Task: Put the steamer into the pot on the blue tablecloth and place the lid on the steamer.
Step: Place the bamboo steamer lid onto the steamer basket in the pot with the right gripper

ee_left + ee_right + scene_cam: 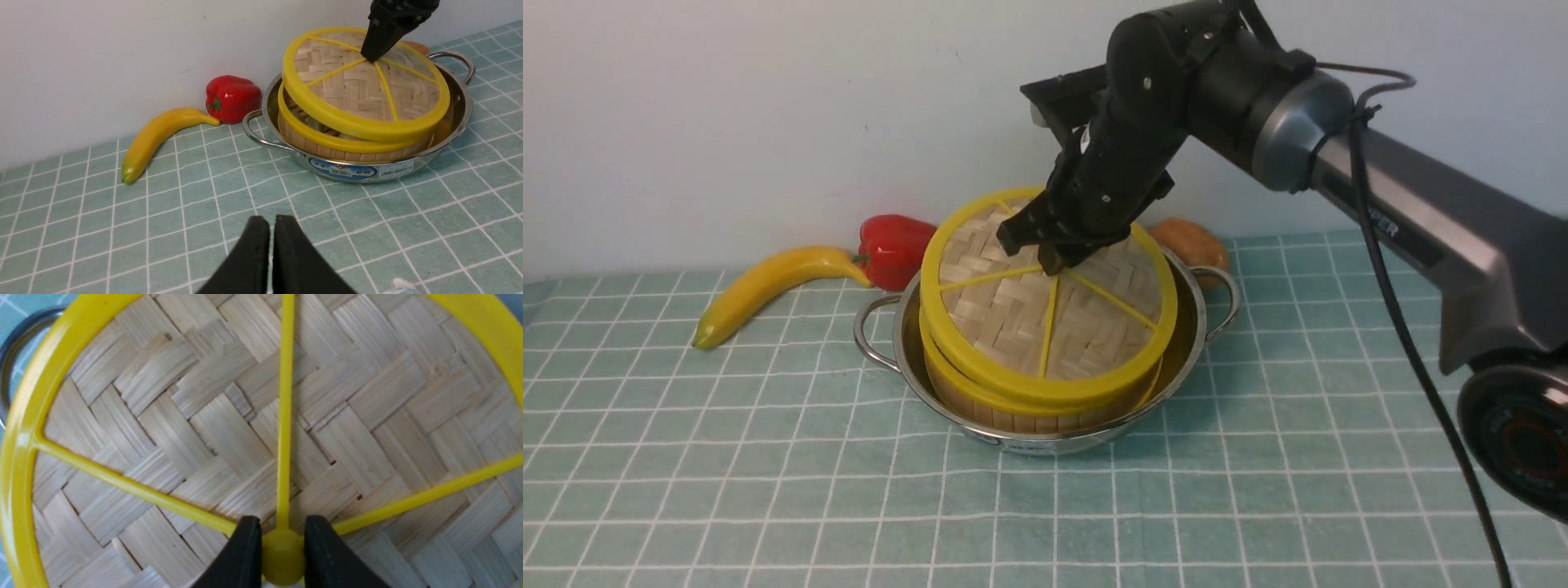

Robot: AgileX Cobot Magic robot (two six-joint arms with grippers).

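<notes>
The steel pot (1205,322) stands on the blue tablecloth (768,474). The bamboo steamer (980,404) sits inside it. The woven lid (1013,318) rests tilted over the steamer, its far side raised, so a gap shows at one side in the left wrist view (298,116). My right gripper (1054,257) is shut on the lid's yellow centre knob (282,555), one finger on each side. My left gripper (271,228) is shut and empty, high over the cloth, short of the pot (355,169). The steamer's contents are mostly hidden.
A banana (768,286) and a red pepper (894,249) lie behind the pot to the left, near the white wall. A brown round item (1192,241) sits behind the pot's right handle. The right arm (1421,212) reaches in from the right.
</notes>
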